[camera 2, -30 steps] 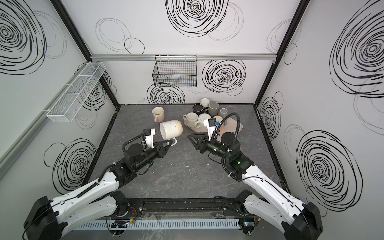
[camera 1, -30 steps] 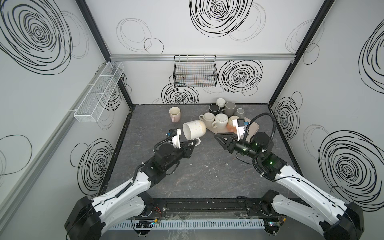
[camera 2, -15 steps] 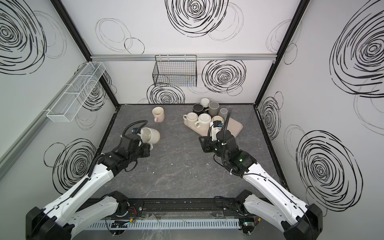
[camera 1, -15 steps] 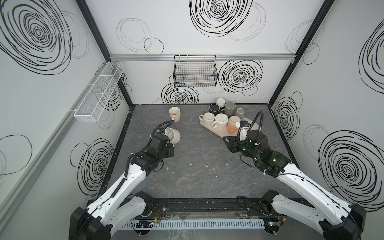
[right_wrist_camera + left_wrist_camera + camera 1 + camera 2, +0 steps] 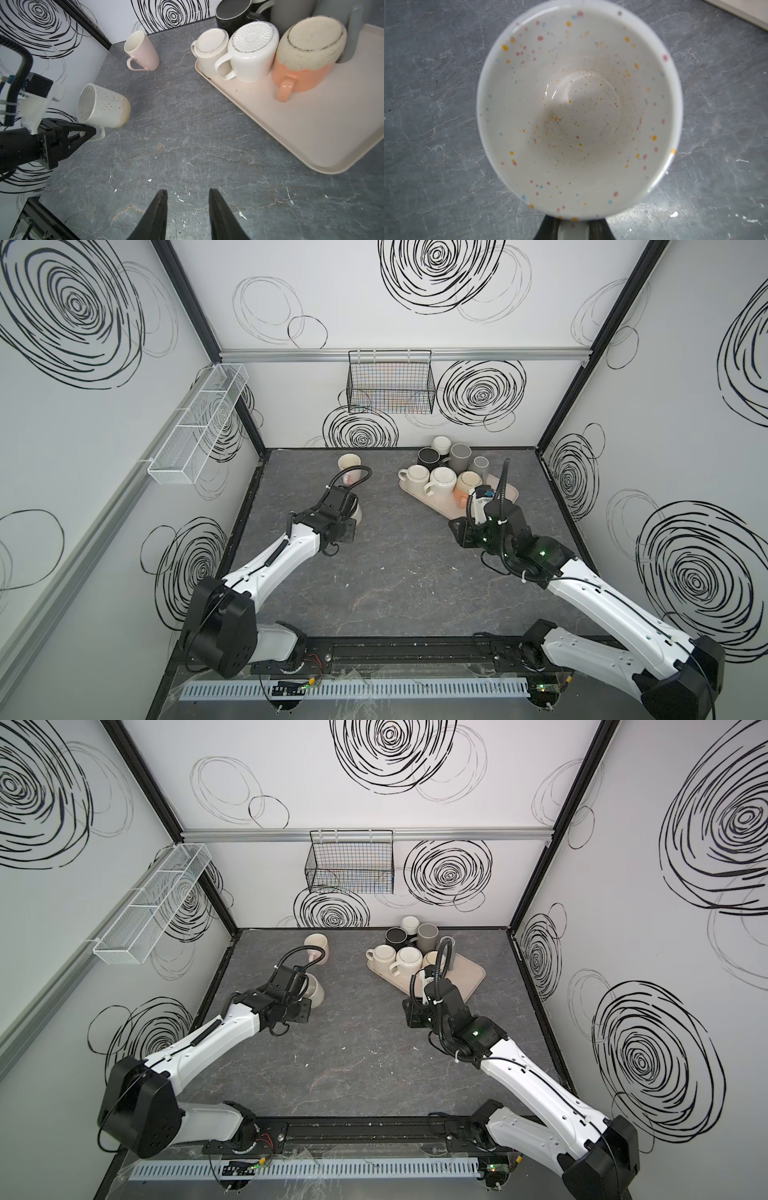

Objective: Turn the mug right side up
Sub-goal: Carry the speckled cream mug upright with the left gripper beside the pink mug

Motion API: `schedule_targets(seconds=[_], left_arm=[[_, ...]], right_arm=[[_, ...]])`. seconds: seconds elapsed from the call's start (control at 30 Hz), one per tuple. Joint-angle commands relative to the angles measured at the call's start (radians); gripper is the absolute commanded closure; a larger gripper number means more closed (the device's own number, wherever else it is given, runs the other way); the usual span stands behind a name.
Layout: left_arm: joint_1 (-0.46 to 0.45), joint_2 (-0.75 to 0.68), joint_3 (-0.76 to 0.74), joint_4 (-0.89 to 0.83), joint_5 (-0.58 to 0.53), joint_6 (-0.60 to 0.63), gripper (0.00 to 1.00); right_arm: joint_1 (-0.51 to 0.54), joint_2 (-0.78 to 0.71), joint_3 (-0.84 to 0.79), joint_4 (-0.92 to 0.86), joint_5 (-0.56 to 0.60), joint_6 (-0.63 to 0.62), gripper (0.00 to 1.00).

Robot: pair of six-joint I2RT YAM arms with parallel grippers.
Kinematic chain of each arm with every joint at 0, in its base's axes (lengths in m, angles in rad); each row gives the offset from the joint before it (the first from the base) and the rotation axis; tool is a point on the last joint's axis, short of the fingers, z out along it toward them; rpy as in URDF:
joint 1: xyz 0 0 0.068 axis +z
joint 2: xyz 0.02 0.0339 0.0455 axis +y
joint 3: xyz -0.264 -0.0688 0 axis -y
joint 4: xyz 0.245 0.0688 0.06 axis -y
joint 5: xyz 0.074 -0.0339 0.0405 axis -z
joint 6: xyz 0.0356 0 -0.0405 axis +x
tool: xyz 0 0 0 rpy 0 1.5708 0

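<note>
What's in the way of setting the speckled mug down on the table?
Nothing visible. The left gripper is shut on the mug by its handle, mug tilted, base toward bare table. The pink mug and tray stand well apart, and the right gripper is open, off to the side.

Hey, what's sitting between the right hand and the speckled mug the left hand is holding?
Nothing but bare grey tabletop with a few white flecks, as the right wrist view shows. The right hand stands open, apart from the speckled mug.
</note>
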Motion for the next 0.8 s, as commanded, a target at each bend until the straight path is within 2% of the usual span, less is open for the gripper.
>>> schedule_targets(seconds=[0.0,0.3,0.77], left_arm=[[0.012,0.064,0.083,0.130,-0.031,0.026,1.00],[0.037,0.268,0.232,0.150,-0.012,0.050,1.00],[0.083,0.420,0.395,0.127,-0.010,0.085,1.00]], right_arm=[[0.005,-0.003,0.022,-0.038,0.032,-0.010,0.62],[0.003,0.002,0.024,-0.049,0.061,-0.007,0.61],[-0.002,-0.021,0.010,-0.055,0.101,-0.011,0.61]])
